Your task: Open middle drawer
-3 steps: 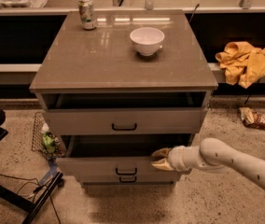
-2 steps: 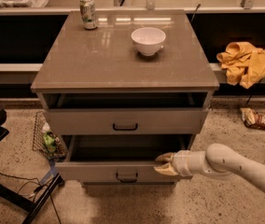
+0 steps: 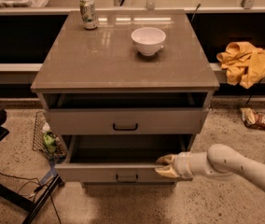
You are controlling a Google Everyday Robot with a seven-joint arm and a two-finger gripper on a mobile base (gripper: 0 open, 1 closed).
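The middle drawer [image 3: 104, 172] is the second one of the grey-beige cabinet [image 3: 123, 64]. It stands pulled out, with its plain grey inside showing and its small black bar handle [image 3: 126, 177] on the flat front. My gripper [image 3: 166, 166] comes in from the right on a white arm [image 3: 237, 164]. Its tan fingers straddle the top edge of the drawer's front near the right end, one inside and one in front, closed on that edge. The taller top drawer [image 3: 125, 121] above is slightly open.
A white bowl [image 3: 148, 40] and a can [image 3: 88, 13] stand on the cabinet top. A yellow cloth [image 3: 246, 62] lies on a ledge at the right. Wrappers [image 3: 254, 118] lie on the floor at the right. A wire basket [image 3: 46, 136] and a black stand [image 3: 11, 185] are at the left.
The middle drawer has slid further out toward the camera, showing more of its inside. My gripper has moved with its front edge.
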